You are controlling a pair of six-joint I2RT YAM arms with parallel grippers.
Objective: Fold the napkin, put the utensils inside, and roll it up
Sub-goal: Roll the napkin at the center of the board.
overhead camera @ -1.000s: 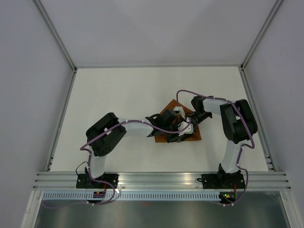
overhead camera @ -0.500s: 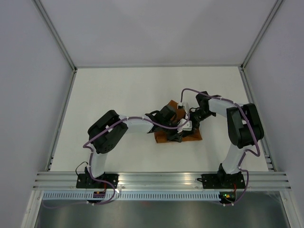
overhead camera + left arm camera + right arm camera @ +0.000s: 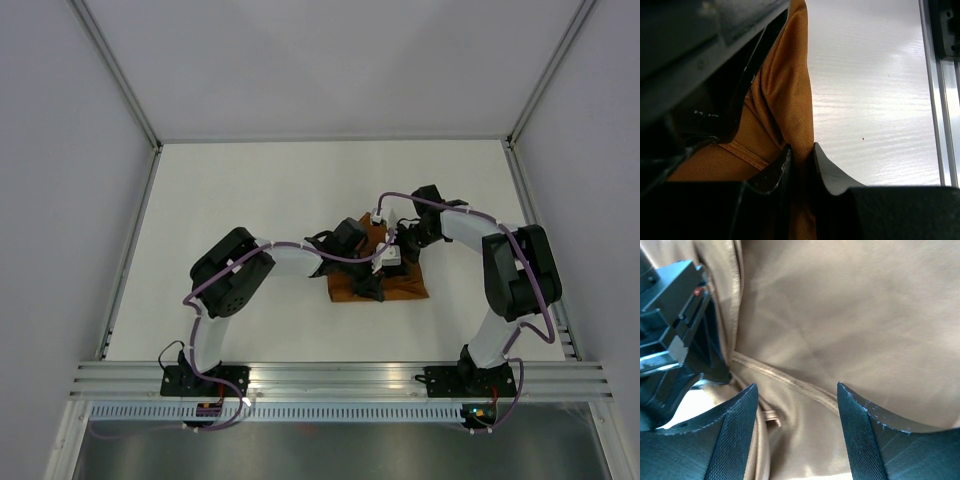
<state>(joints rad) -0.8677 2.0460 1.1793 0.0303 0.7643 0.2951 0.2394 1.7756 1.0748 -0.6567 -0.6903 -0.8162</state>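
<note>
Currently: rust-orange satin cloth napkin (image 3: 403, 288) lies on white tabletop (image 3: 260, 190), one raised fold pinched in the left claw (image 3: 800, 152). The right claw (image 3: 797, 390) gapes empty just above it.

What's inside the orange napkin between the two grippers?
Only cloth shows: folds and a hem of the napkin, one fold pinched by the left gripper. No knife is visible in any view; anything within the folds is covered.

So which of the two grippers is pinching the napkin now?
The left gripper: its jaws are shut on a raised fold of the napkin. The right gripper is open, its jaws spread wide over the cloth.
</note>
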